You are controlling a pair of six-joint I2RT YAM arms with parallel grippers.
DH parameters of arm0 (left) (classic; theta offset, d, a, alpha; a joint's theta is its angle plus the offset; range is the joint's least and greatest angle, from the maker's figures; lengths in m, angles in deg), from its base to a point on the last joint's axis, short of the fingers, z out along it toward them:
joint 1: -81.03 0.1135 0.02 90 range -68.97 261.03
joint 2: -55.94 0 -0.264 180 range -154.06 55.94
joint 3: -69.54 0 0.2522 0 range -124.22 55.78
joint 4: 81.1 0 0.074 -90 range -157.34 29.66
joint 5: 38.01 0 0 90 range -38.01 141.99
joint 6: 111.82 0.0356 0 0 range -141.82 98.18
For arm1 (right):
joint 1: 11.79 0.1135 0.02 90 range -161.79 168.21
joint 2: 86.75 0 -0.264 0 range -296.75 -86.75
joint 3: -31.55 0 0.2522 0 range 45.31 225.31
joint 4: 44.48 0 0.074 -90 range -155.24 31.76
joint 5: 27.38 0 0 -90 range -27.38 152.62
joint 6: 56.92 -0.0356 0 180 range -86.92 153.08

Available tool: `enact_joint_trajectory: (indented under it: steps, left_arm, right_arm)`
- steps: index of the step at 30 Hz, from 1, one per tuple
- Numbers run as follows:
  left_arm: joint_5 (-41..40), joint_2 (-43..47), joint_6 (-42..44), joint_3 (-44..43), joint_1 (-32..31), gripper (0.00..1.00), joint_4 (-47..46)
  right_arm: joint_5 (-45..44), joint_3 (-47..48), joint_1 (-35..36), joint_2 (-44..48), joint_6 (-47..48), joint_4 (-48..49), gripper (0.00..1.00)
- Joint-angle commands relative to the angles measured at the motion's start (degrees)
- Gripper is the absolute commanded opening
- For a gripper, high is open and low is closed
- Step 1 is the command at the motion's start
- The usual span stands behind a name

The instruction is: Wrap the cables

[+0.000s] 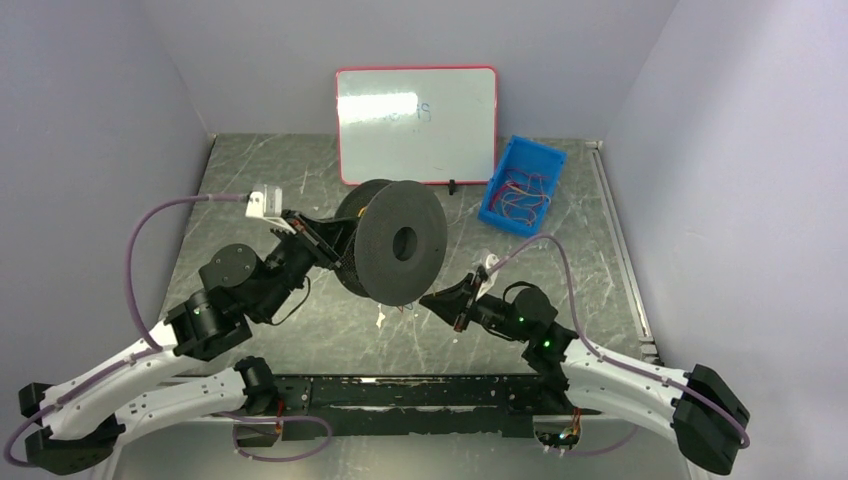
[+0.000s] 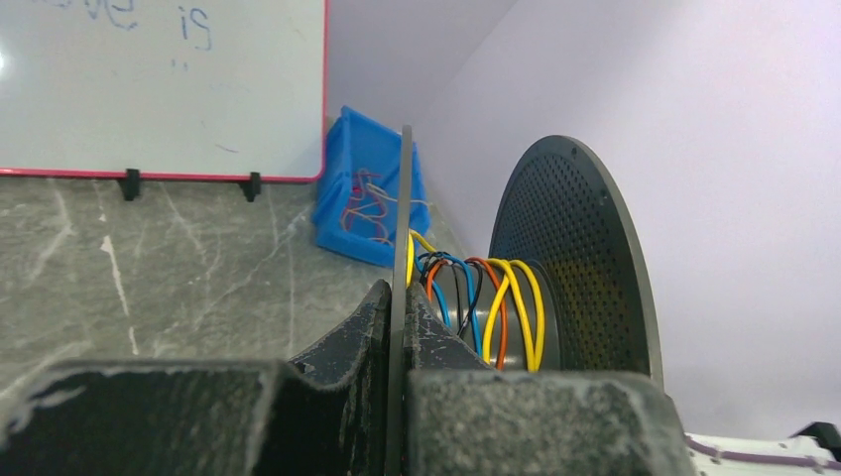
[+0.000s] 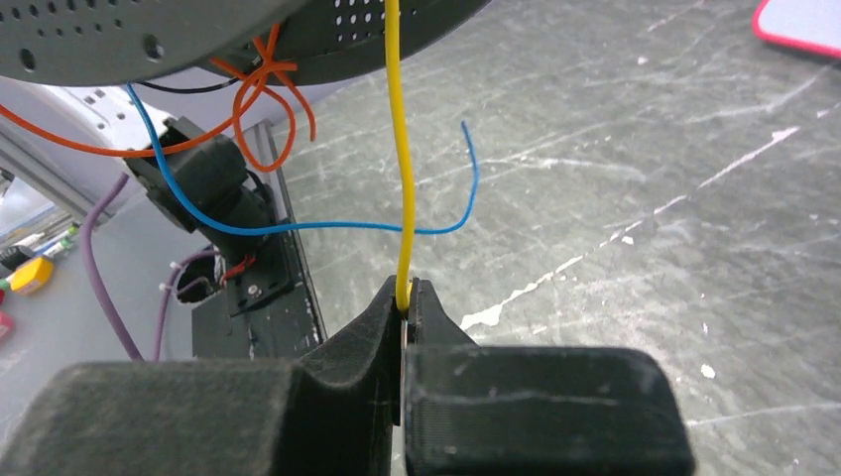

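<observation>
The only writing I can make out is on the whiteboard (image 2: pixel 159 89), up and to the left of my left claw (image 2: pixel 400 307) in its wrist view. It is blue marker handwriting well below the board's top edge. One short word reads "is". Left of it is the tail of a longer word, cropped by the frame, of which I can read only a final "e". From the top camera the board stands beyond the left claw, and glare washes out the blue scrawl. Its last marks look like "is" or "19"; I cannot tell which.
</observation>
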Motion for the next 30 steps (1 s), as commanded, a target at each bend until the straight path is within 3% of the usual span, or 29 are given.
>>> enact_joint_trajectory:
  steps: [1,4,14,23,30]
  left_arm:
    - [-5.6,-0.4,1.8,-1.0,0.0,0.07,-10.6]
    - [-7.3,-2.1,3.2,-0.7,0.0,0.07,-11.7]
    - [-14.9,-7.1,7.6,2.8,0.1,0.07,-14.2]
    - [-21.2,-9.2,8.6,8.4,0.0,0.07,-13.6]
    - [-21.3,-10.7,5.8,11.9,0.0,0.07,-11.4]
  right_arm:
    - [1.4,1.4,1.3,-1.8,-1.2,-7.9,0.00]
    - [1.0,2.8,4.6,-5.3,-2.7,-7.4,0.00]
    - [-12.8,8.2,18.9,-15.8,-7.4,0.2,0.00]
    - [-24.5,16.8,22.9,-17.7,-9.5,-5.2,0.00]
    - [-32.3,22.1,23.2,-20.1,-12.2,-9.0,0.00]
